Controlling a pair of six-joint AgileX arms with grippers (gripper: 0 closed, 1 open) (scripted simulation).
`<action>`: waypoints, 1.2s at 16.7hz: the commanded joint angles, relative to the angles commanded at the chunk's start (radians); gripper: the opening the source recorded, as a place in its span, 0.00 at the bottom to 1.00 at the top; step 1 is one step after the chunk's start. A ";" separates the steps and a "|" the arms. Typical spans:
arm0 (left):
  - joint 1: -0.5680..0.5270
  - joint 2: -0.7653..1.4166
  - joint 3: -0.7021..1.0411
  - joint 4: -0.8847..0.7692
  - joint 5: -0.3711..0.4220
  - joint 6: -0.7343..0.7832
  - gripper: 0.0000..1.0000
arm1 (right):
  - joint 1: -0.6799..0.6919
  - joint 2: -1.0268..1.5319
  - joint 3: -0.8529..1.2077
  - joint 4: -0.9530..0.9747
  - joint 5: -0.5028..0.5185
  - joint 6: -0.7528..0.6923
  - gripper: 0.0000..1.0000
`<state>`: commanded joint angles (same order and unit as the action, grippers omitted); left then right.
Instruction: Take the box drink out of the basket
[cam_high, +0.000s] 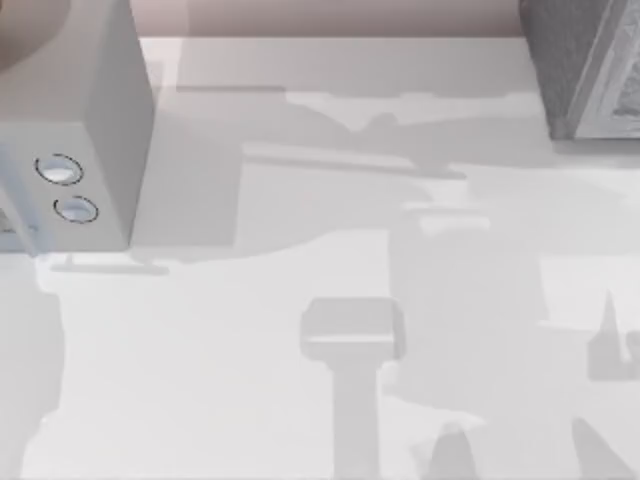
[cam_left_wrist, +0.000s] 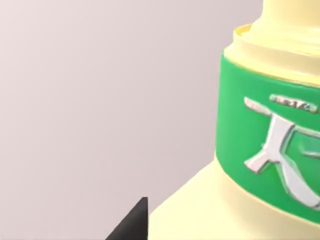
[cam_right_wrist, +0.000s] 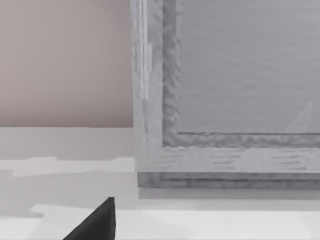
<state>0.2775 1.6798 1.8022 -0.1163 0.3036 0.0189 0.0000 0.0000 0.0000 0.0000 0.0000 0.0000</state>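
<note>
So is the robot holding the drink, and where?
Cannot tell. The left wrist view has the drink very close, beside one dark fingertip of the left pincer, but no grip is visible.

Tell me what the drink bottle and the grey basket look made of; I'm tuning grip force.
The drink bottle looks like smooth, slightly glossy pale-yellow plastic, with soft highlights on its shoulder; its green label seems a shiny printed film with raised silvery lettering. The basket looks like matte grey woven or textured material, judging by its bumpy rim, though that is uncertain.
</note>
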 joint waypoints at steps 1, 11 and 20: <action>-0.004 -0.004 -0.004 0.002 -0.002 0.001 0.00 | 0.000 0.000 0.000 0.000 0.000 0.000 1.00; -0.061 -0.344 -0.377 0.022 -0.064 -0.005 0.00 | 0.000 0.000 0.000 0.000 0.000 0.000 1.00; -0.179 -1.076 -1.159 0.076 -0.194 -0.012 0.00 | 0.000 0.000 0.000 0.000 0.000 0.000 1.00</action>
<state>0.0982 0.6035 0.6433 -0.0405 0.1093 0.0073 0.0000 0.0000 0.0000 0.0000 0.0000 0.0000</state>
